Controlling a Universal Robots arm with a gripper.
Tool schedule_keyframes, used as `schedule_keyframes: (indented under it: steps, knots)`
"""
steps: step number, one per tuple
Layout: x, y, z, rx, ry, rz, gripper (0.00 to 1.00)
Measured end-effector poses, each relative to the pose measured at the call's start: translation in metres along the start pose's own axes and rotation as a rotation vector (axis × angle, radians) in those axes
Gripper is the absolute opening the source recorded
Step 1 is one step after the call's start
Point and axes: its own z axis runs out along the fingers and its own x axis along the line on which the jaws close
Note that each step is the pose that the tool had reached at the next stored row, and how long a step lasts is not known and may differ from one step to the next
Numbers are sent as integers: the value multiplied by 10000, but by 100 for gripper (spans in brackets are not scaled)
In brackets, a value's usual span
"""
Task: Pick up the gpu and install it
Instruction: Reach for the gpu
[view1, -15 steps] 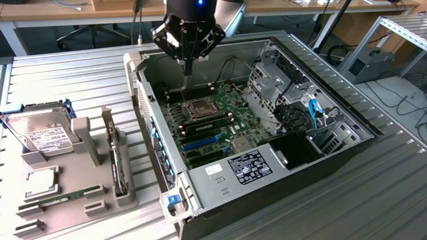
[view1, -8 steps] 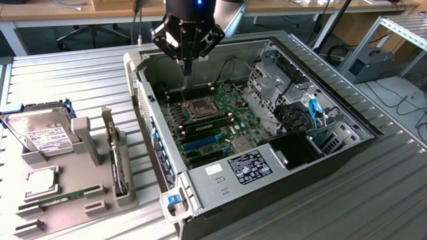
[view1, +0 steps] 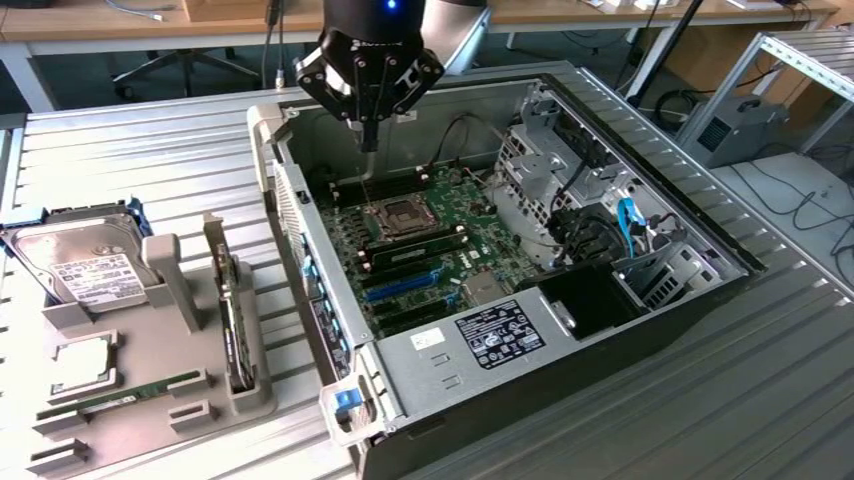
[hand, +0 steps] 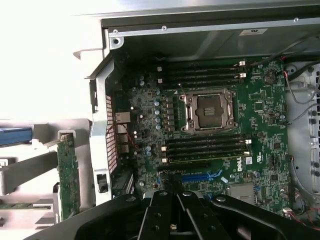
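Observation:
The gpu stands on edge in a slot of the grey holder at the exterior view's left, its green board face showing in the wrist view. My gripper hangs over the far end of the open computer case, above the motherboard near the CPU socket. It is shut with nothing between its fingers and is well apart from the gpu. A blue expansion slot lies on the board on the near side of the RAM slots.
On the holder also sit a silver hard drive, a CPU chip and a narrow green RAM stick. Drive cages and cables fill the case's right side. A ribbed metal table surrounds everything.

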Motion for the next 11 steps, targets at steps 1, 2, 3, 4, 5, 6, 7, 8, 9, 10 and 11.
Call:
schedule_keyframes:
  steps: [1,2,3,4,5,6,7,8,9,10,11]
  knots:
    - [7,0,0,0,0,0,11]
    - [13,-1,-1,0,0,0,11]
    - [19,-1,-1,0,0,0,11]
    - [24,-2,-1,0,0,0,11]
    - [29,-2,-1,1,0,1,11]
    - [35,-2,-1,0,0,1,11]
    - [39,-3,-1,1,0,1,11]
    - [44,-3,-2,1,1,1,11]
    - [48,-3,-2,1,0,1,11]
    - [52,-4,-2,1,0,1,11]
    - [55,-4,-2,1,1,0,11]
